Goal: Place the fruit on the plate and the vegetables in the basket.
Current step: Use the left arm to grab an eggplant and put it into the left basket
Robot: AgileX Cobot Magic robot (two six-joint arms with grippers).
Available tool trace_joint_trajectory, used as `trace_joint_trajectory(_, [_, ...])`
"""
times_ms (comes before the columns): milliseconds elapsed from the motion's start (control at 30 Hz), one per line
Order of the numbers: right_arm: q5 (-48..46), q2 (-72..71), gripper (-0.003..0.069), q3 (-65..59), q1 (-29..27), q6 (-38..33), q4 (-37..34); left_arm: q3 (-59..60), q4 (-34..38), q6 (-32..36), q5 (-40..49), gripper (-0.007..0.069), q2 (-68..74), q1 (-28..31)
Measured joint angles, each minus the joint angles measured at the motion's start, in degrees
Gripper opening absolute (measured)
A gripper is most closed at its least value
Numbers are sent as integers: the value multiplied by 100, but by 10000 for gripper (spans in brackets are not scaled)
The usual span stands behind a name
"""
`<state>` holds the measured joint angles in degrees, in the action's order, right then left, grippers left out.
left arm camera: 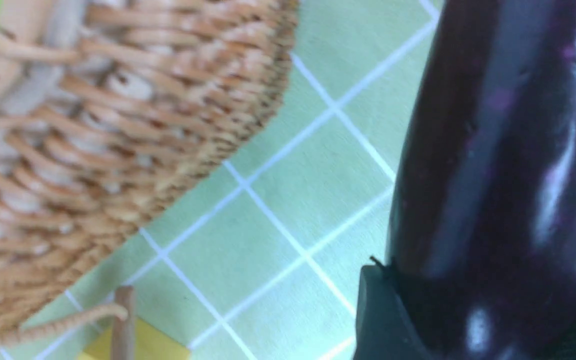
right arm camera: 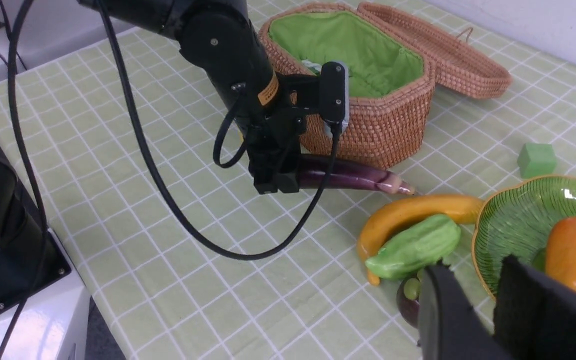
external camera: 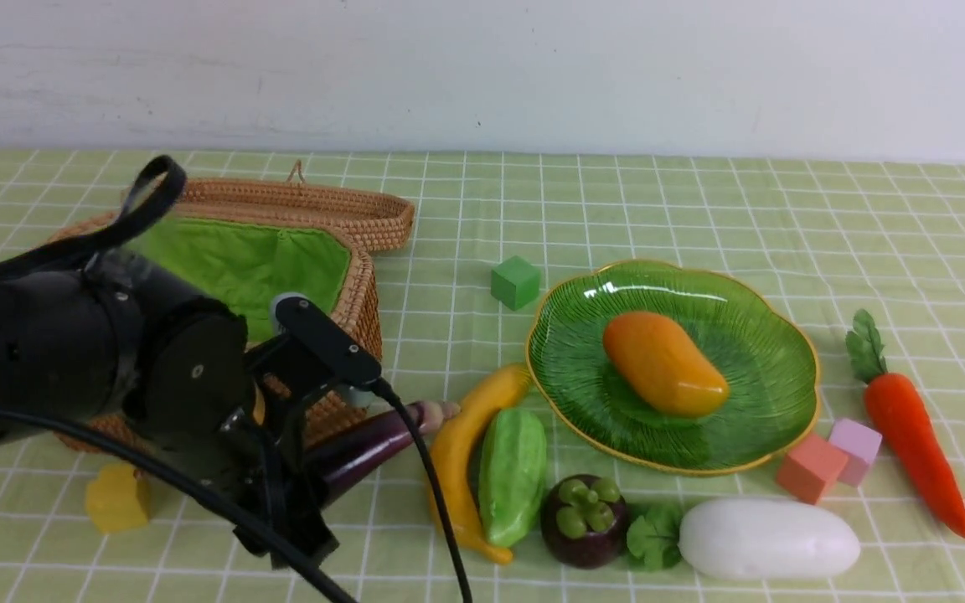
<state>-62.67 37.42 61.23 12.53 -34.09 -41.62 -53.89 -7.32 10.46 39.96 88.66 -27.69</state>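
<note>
Green-checked cloth covers the table below a plain white wall. On the left side we see the left gripper clenched on the thick end of the dark purple eggplant. The eggplant lies level just in front of the basket, stem end pointing toward the banana. We cannot tell whether it clears the cloth. The basket stands open, its green lining bare to our view and its lid laid back behind it.

The mango rests in the middle of the plate. The banana and the gourd lie side by side, touching, off the plate's near left rim, with the mangosteen just in front. The radish lies beside the mangosteen and the carrot lies right of the plate.

The right gripper shows only in its own wrist camera. Its dark fingers are a narrow gap apart near the plate's rim and grasp nothing.

A green cube, a yellow cube, a pink cube and a coral cube dot the cloth.
</note>
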Motion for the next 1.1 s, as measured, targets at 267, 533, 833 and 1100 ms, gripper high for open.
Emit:
trace_joint_trajectory(267, [61, 5, 176, 0, 0, 12, 305, 6, 122, 228, 537, 382, -882, 0])
trace_joint_trajectory(533, [733, 273, 178, 0, 0, 12, 322, -102, -724, 262, 197, 382, -1941, 6])
trace_joint_trajectory(833, [887, 782, 180, 0, 0, 12, 321, -964, -1924, 559, -498, 382, -1269, 1104])
trace_joint_trajectory(1100, [841, 781, 188, 0, 0, 12, 291, -1085, -2059, 2054, -866, 382, -344, 1823])
